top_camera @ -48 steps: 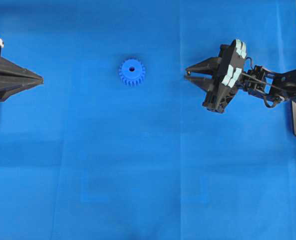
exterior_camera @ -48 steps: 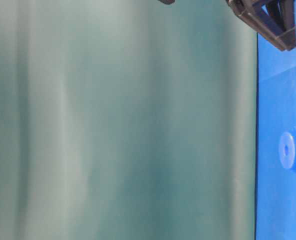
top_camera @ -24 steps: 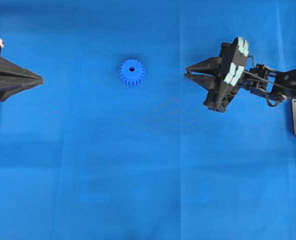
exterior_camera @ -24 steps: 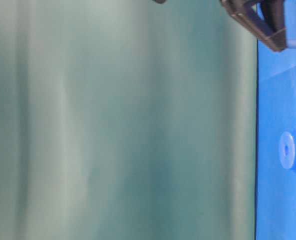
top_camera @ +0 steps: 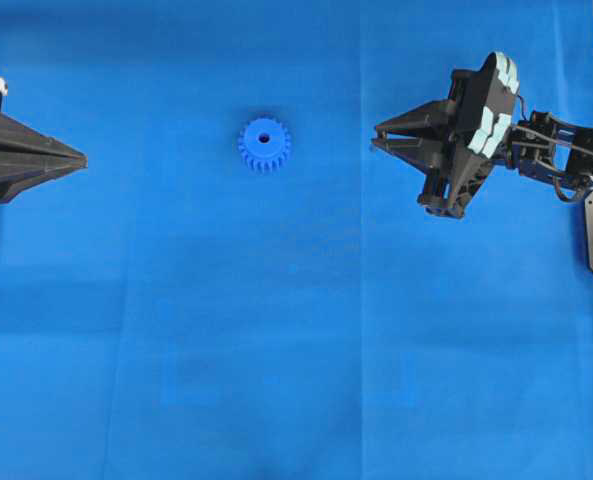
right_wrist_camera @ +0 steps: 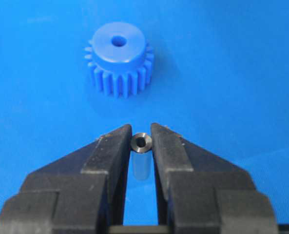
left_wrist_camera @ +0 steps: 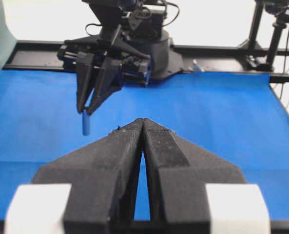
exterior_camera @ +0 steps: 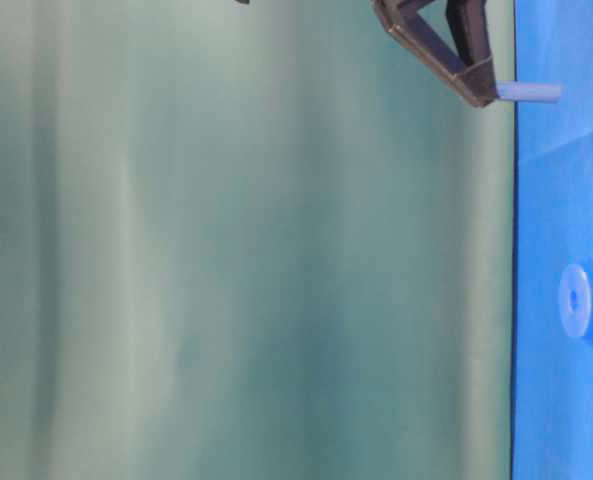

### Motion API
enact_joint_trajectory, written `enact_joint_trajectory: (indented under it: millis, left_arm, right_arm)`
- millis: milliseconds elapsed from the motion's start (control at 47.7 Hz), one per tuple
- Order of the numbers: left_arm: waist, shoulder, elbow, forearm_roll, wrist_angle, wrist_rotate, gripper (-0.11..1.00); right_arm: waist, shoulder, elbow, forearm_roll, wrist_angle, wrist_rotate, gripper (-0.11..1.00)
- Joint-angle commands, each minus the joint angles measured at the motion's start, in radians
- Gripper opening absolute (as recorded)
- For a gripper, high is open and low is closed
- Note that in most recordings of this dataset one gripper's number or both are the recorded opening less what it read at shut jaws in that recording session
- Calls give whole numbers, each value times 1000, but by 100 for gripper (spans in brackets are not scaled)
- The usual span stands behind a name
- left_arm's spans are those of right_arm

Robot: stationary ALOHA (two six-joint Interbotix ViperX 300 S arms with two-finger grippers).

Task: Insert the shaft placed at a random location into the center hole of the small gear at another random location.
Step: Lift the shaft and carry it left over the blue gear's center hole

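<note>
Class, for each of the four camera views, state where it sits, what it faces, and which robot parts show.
Overhead: straight down on the blue mat; both arms.
Table-level: sideways, the right gripper holding the thin silvery metal shaft.
Left wrist: behind the shut left gripper, facing the right arm.
Right wrist: behind the jaws, facing the blue toothed plastic gear.
All but the left wrist show the gear.

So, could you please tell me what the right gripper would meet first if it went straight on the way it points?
Probably the small gear: the right gripper, shut on the shaft, aims toward it. Height is uncertain; it might pass just above.
</note>
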Motion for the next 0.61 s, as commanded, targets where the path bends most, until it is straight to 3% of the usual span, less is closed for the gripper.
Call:
enact_joint_trajectory:
  millis: [0, 587]
  left_arm:
    - [-2, 3, -9, 2, -3, 0, 0]
    - [-2, 0, -11, 2, 6, -2, 0]
  right_arm:
    - [-3, 5, -37, 2, -2, -3, 3]
    - [-3, 250, -391, -43, 104, -9, 3]
